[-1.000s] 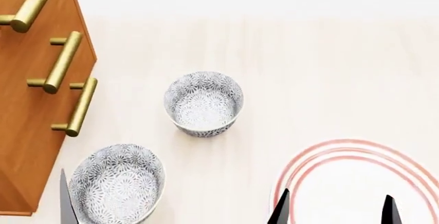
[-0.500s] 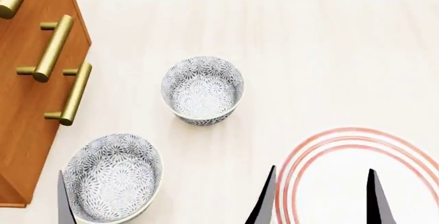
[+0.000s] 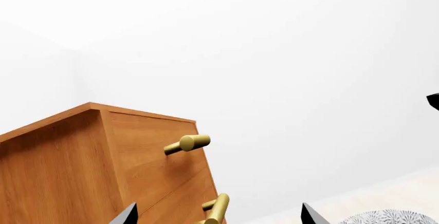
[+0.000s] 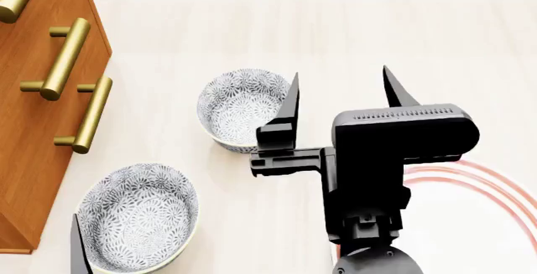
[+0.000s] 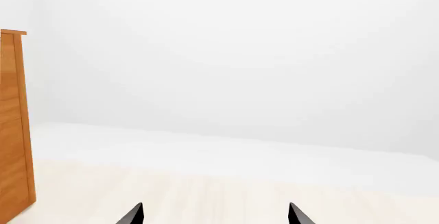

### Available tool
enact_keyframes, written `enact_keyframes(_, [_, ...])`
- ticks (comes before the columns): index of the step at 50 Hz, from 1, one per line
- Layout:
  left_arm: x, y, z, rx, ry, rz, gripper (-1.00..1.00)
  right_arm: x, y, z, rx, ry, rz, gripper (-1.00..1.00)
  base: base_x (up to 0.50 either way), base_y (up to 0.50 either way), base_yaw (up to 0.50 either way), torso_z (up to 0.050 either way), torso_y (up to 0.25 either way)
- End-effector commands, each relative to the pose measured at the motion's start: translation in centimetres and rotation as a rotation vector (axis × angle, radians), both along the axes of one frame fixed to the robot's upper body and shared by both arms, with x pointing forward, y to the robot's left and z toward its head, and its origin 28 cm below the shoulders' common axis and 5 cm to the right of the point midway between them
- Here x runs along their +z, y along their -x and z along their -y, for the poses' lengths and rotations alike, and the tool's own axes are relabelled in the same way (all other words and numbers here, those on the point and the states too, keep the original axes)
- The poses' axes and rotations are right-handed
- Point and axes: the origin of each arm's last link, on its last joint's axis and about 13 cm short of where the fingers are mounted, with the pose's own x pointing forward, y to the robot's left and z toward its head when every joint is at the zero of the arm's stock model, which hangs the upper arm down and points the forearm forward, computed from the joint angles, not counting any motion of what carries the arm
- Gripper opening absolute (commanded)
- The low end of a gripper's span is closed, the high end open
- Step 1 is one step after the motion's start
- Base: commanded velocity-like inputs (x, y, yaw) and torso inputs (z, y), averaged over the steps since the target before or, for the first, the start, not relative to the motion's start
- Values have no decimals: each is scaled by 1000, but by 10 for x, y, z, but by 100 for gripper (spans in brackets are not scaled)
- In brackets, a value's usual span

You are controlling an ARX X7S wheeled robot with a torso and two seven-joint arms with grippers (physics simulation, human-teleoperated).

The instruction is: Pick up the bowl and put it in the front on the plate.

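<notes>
Two patterned bowls: near bowl (image 4: 138,217) beside wooden cabinet (image 4: 34,129), left gripper (image 3: 216,215) spread wide, empty; far bowl (image 4: 246,109); right gripper (image 4: 340,95) wide, empty; plate (image 4: 495,189) rightmost, partly hidden.

Right gripper (image 4: 343,95) raised, fingers (image 4: 290,101) spread, beside far bowl (image 4: 243,107); near bowl (image 4: 138,217) by drawers (image 4: 42,98); plate (image 4: 495,186) (mostly hidden).

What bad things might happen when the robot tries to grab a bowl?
The right gripper, jaws open, is beside the far bowl; one jaw could bump its rim and push it. Another look-alike bowl sits nearer, so it might take the wrong one. The arm hides much of the plate, so placing may go off-centre.
</notes>
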Motion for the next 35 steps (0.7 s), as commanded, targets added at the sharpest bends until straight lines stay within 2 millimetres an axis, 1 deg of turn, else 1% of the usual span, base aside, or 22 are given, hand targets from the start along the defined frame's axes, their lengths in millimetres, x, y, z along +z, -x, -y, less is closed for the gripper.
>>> enact_keyframes(1, [-7, -1, 1, -18, 6, -32, 100, 31, -36, -5, -16, 201, -179, 100, 0, 0, 0, 0, 0])
enact_keyframes(3, [-8, -2, 2, -20, 5, -38, 100, 34, -40, -6, 10, 228, -156, 100, 0, 0, 0, 0, 0])
enact_keyframes(4, [-9, -2, 2, -24, 4, -45, 100, 37, -45, -7, 70, 133, -187, 100, 0, 0, 0, 0, 0])
enact_keyframes(5, [-10, -2, 2, -24, 3, -47, 100, 38, -49, -7, 49, 109, -222, 100, 0, 0, 0, 0, 0])
enact_keyframes(7, [-11, -2, 2, -25, 2, -51, 100, 40, -54, -8, 46, 90, -237, 100, 0, 0, 0, 0, 0])
enact_keyframes(10, [-13, -3, 2, -27, 3, -62, 100, 47, -69, -10, 30, 43, -270, 100, 0, 0, 0, 0, 0])
enact_keyframes(12, [-14, -4, 2, -30, 4, -68, 100, 52, -76, -10, 7, 7, -265, 100, 0, 0, 0, 0, 0])
enact_keyframes(13, [-14, -4, 3, -31, 4, -69, 100, 53, -78, -10, 7, 20, -273, 100, 0, 0, 0, 0, 0])
enact_keyframes(14, [-15, -4, 3, -33, 2, -71, 100, 57, -82, -12, 0, -16, -252, 100, 0, 0, 0, 0, 0])
enact_keyframes(18, [-15, -4, 4, -36, 2, -76, 100, 68, -91, -13, 7, -24, -258, 100, 0, 0, 0, 0, 0])
enact_keyframes(23, [-17, -4, 4, -41, 2, -81, 100, 71, -98, -16, 21, -55, -292, 100, 0, 0, 0, 0, 0])
enact_keyframes(26, [-17, -4, 4, -43, 2, -85, 100, 68, -103, -18, 36, -69, -326, 100, 0, 0, 0, 0, 0])
enact_keyframes(31, [-18, -4, 5, -45, 1, -89, 100, 67, -106, -20, 63, -84, -358, 100, 0, 0, 0, 0, 0])
enact_keyframes(35, [-19, -4, 5, -47, 0, -93, 100, 70, -106, -22, 92, -134, -395, 100, 0, 0, 0, 0, 0])
